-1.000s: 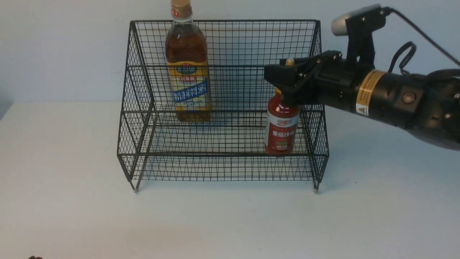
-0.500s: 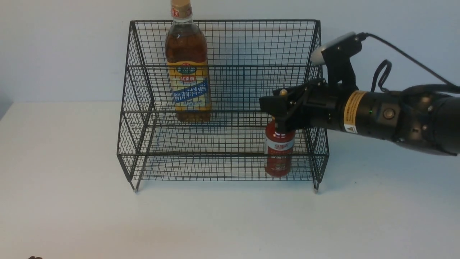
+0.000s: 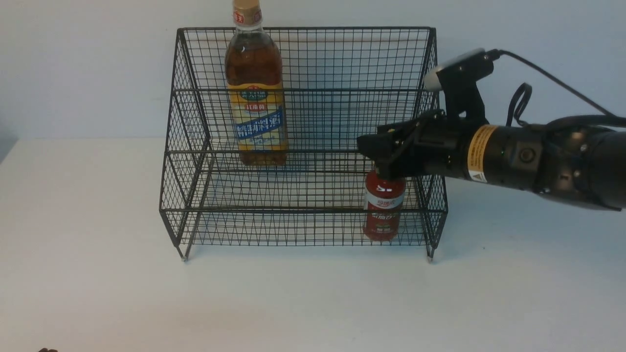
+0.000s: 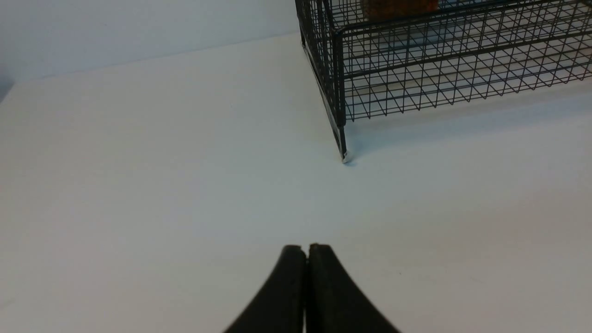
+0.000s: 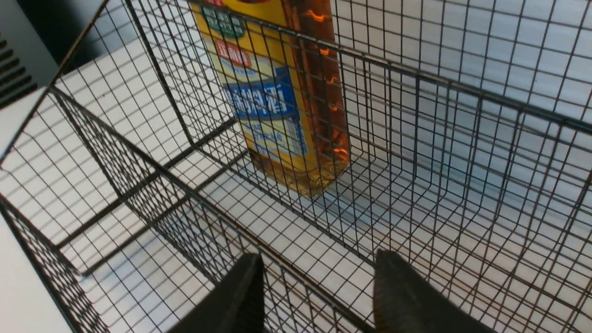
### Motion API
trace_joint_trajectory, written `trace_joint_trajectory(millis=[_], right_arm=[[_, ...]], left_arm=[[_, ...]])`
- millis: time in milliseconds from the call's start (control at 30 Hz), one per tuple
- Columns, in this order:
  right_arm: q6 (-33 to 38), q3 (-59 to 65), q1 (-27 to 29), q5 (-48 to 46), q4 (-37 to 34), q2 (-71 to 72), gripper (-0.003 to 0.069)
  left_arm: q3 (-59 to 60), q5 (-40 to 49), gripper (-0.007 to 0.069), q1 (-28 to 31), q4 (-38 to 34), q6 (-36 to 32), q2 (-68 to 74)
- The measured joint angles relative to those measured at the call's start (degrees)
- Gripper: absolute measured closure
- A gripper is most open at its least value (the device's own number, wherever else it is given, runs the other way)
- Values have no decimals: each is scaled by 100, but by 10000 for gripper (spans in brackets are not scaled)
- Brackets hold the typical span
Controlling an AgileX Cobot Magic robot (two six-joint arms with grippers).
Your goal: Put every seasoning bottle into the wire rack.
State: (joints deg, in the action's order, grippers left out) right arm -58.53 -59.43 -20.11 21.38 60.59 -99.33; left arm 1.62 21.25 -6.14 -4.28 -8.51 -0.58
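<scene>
Red bottle: upright, lower front tier, near rack's right end
Right gripper: released, fingers spread around neck
Exit: we back off straight, slowly, clearing nozzle

The amber bottle is standing behind the mesh inside the wire rack, while the gripper is spreading its two blurred fingers over a rail.

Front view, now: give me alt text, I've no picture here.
Right hand at the neck of the red sauce bottle, which stands in the wire rack's front tier; the amber liquid bottle stands in the back tier, farther left.
</scene>
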Motion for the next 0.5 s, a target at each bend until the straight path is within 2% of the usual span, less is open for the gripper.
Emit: trace_joint_trajectory(millis=[200, 400, 500], right_arm=[[-413, -12, -6, -73, -20, 98, 202], [-513, -12, -17, -758, 64, 838, 176], [-829, -12, -17, -1219, 286, 1634, 181]], left_arm=[[0, 0, 636, 0, 0, 0, 0], [0, 0, 636, 0, 0, 0, 0], [0, 0, 636, 0, 0, 0, 0]])
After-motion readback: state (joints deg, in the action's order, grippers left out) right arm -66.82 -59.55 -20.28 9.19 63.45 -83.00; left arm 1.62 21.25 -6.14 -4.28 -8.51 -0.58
